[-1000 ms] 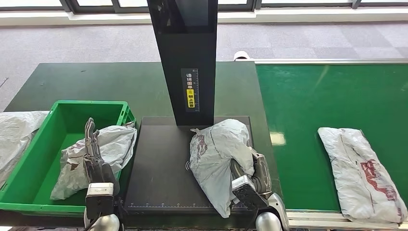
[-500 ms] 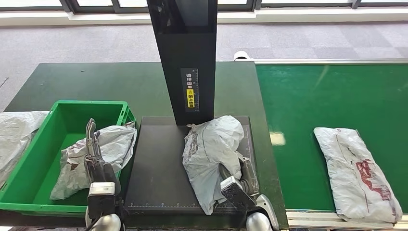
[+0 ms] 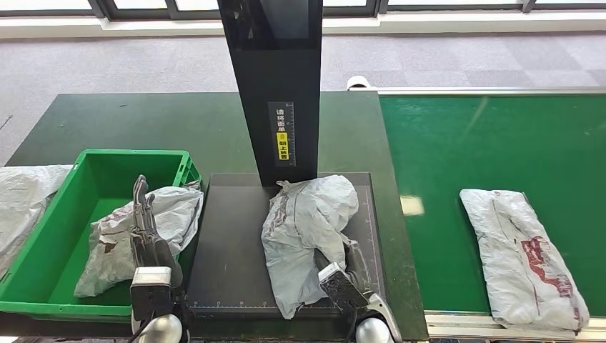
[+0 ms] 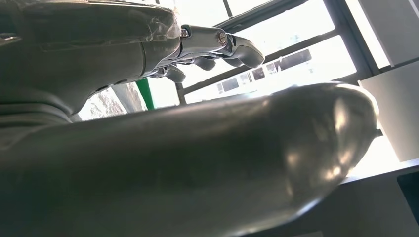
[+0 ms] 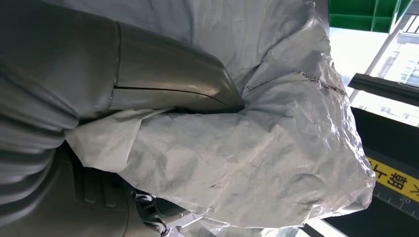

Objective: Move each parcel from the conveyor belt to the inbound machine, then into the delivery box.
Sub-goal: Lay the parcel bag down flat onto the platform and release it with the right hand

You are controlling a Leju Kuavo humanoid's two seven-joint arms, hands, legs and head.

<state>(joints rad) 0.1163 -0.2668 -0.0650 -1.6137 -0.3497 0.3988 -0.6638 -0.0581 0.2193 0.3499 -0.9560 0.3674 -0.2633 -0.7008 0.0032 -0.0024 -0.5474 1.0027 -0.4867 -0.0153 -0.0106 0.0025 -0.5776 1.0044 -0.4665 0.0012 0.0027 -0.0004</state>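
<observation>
Since the earlier frame, the held parcel and right hand had slid leftward across the scanner plate, and the belt parcel had drifted left too. Left of the plate, the bin held a parcel; the left hand hung above it, fingers apart, gripping nothing. On the plate, the right hand was letting go of its parcel.

Black post behind scanner platform

Silver rounded forearms, grey ribbed wrist covers w/ white label blocks — left hand dark slim fingers, right hand dark grey, thick grey thumb.
</observation>
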